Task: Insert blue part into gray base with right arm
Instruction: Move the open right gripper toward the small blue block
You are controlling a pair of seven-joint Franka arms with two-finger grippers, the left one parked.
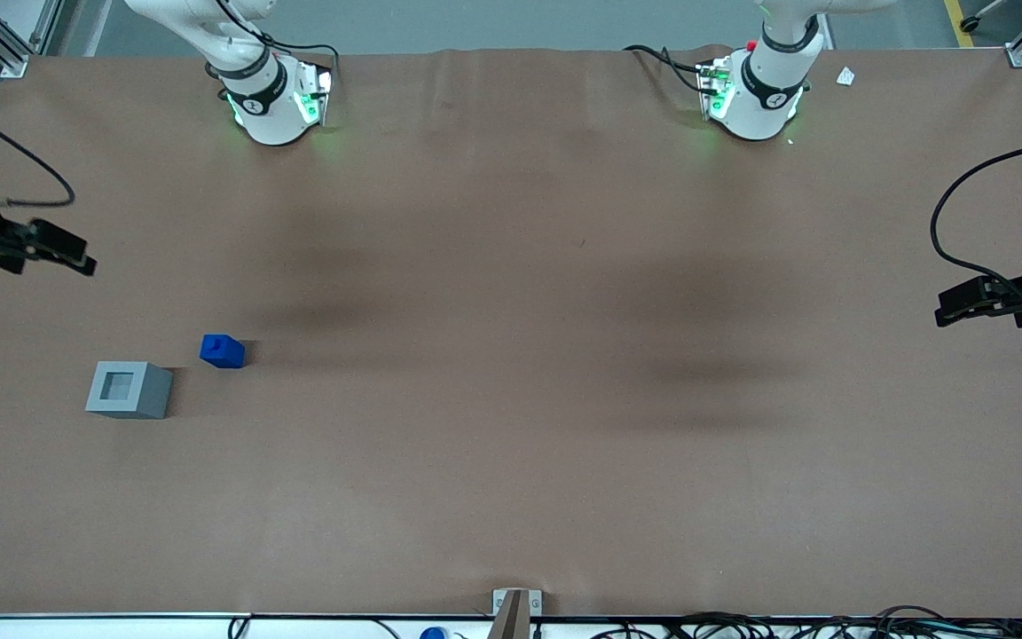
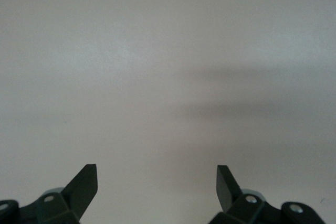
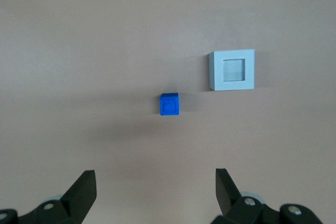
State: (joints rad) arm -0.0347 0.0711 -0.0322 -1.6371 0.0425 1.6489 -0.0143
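Setting: a robotics laboratory workcell. Evidence: 2 white robot arm bases (image 1: 276, 102) with green status lights are bolted to a large table (image 1: 511, 444) covered in brown sheeting. Aluminium frame profiles (image 1: 10, 44) stand at the table corners. Loose black cables (image 1: 830, 626) run along the table's near edge.

end effector (image 3: 155, 192) high, blue part (image 3: 169, 104) unobstructed (gray base (image 3: 232, 70) near)
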